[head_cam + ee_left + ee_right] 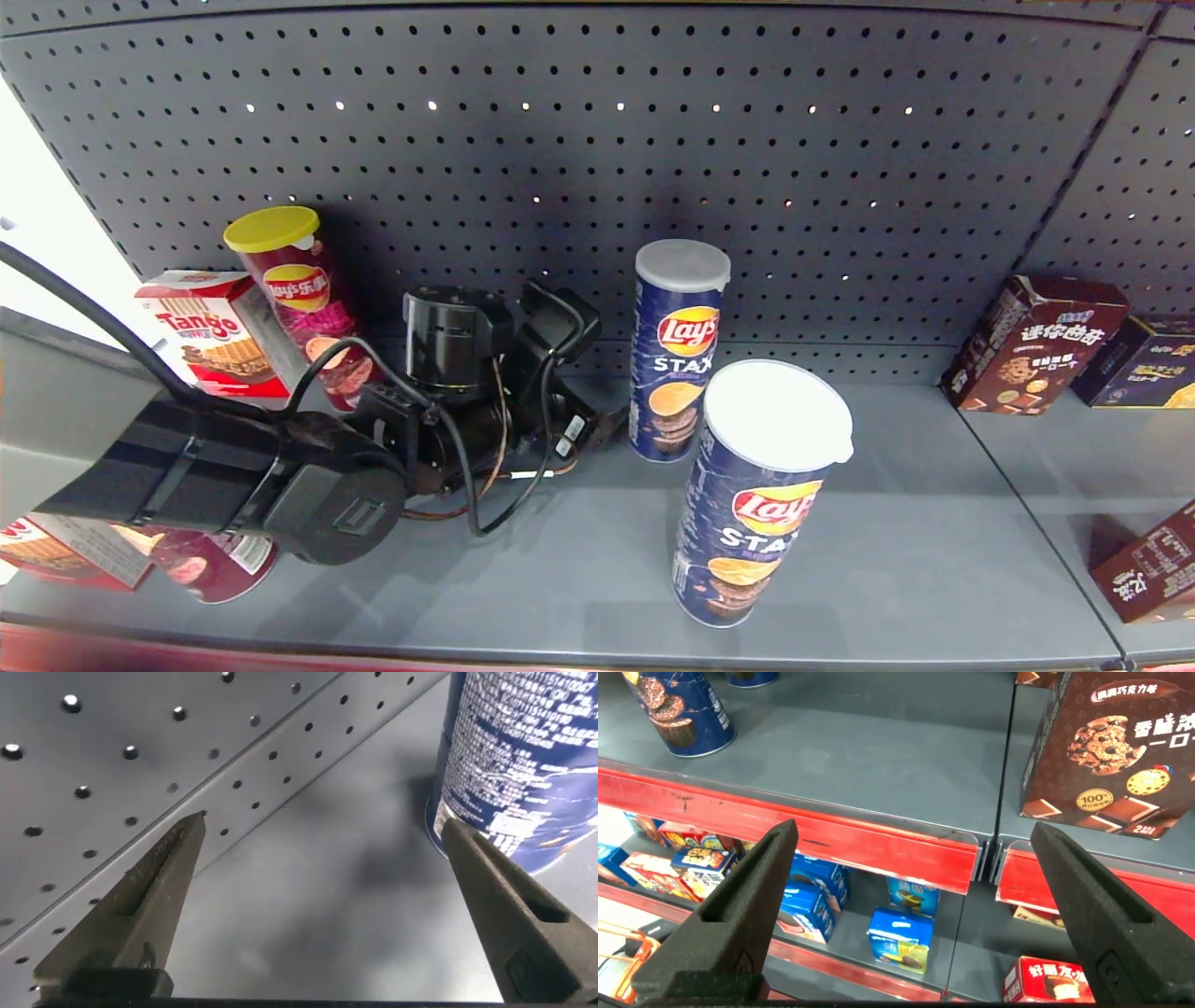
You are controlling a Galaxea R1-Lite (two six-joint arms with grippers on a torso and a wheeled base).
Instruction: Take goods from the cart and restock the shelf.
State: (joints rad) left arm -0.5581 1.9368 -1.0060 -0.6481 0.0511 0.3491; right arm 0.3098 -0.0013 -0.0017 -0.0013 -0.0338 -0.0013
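Note:
Two blue chip cans stand on the grey shelf: one at the back, one nearer the front edge. My left arm lies over the shelf, its wrist pointing at the back can. My left gripper is open and holds nothing, low over the shelf by the pegboard, with the back blue can just beyond one fingertip. My right gripper is open and holds nothing, in front of the shelf's red front rail.
A maroon chip can with a yellow lid and a wafer box stand at the back left. Another maroon can sits under my left arm. Brown boxes stand at the right. A lower shelf holds blue boxes.

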